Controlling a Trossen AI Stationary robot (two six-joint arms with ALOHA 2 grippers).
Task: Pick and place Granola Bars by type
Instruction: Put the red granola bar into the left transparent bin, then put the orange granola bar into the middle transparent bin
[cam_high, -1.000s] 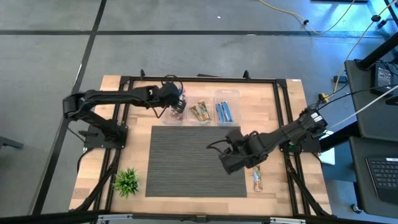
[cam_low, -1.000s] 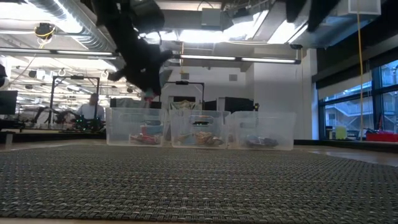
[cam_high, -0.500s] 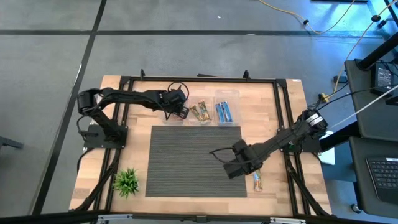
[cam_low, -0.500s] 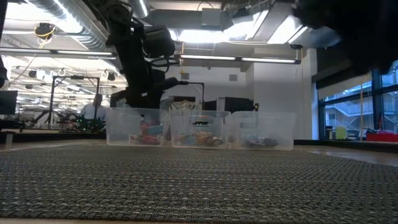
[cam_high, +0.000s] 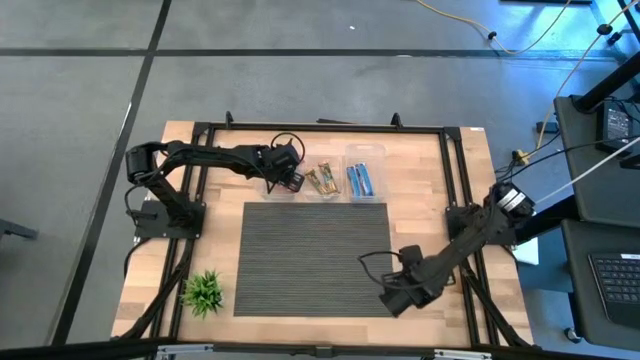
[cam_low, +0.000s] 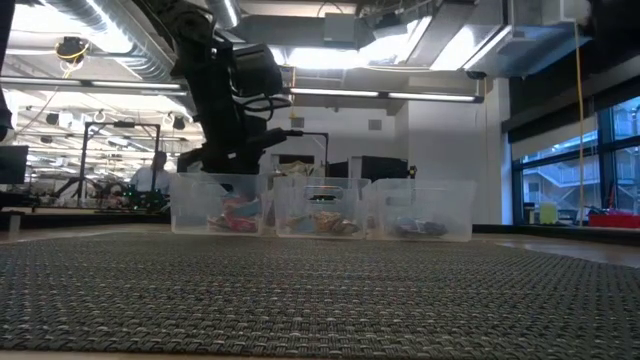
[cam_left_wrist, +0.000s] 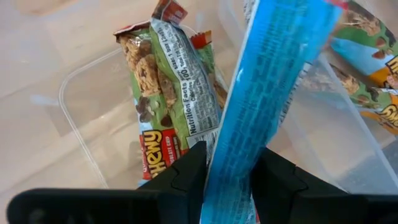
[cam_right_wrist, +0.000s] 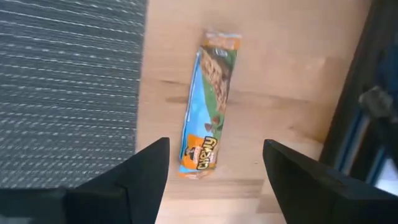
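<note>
High view: a ribbed grey mat lies on the wooden desk; the right claw has swung nearer the front edge.
Left wrist: the left claw pinches a glossy blue bar over a clear bin.
Right wrist: spread fingers flank an orange-ended bar on bare wood.

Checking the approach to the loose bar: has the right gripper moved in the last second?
Yes. In the high view the right gripper has moved off the grey mat toward its lower right corner, over the loose bar.
</note>
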